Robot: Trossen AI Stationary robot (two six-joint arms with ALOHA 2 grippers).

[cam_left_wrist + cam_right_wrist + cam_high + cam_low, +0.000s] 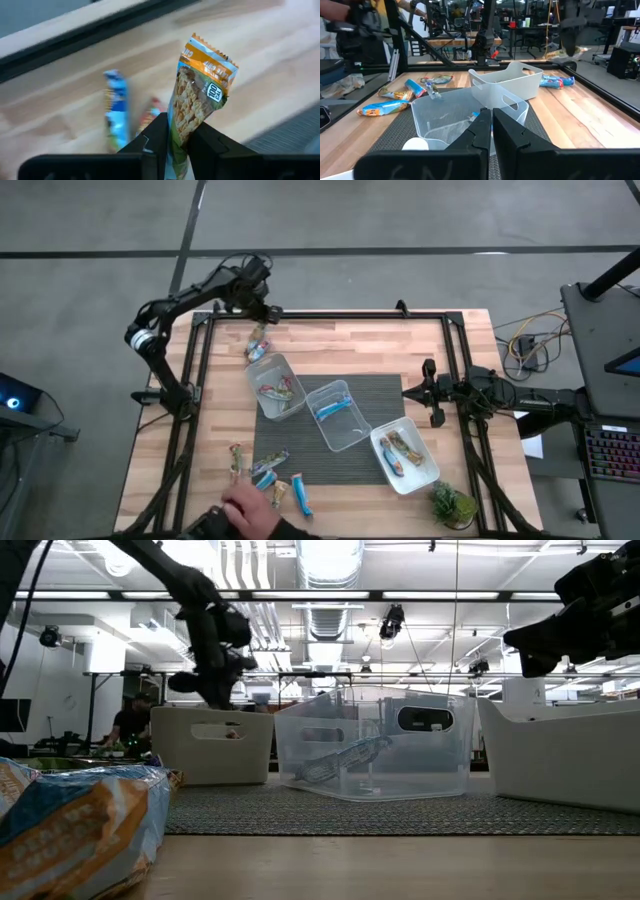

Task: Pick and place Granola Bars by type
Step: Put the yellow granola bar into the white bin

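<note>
- We see the left gripper (176, 142) clamped on a tan granola bar (200, 95), raised over the table's far left edge.
- The right gripper (491, 125) waits right of the tubs (338, 414), fingers together.

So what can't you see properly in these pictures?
- Words on the tan granola bar shut in the left gripper: left wrist view, too small, its lower end hidden by the fingers.
- Blue bar on the table: left wrist view, blurred.
- Person's hand: high view, cut off by the bottom edge.
- Bars in the left tub: low view, hidden by its white wall.
</note>
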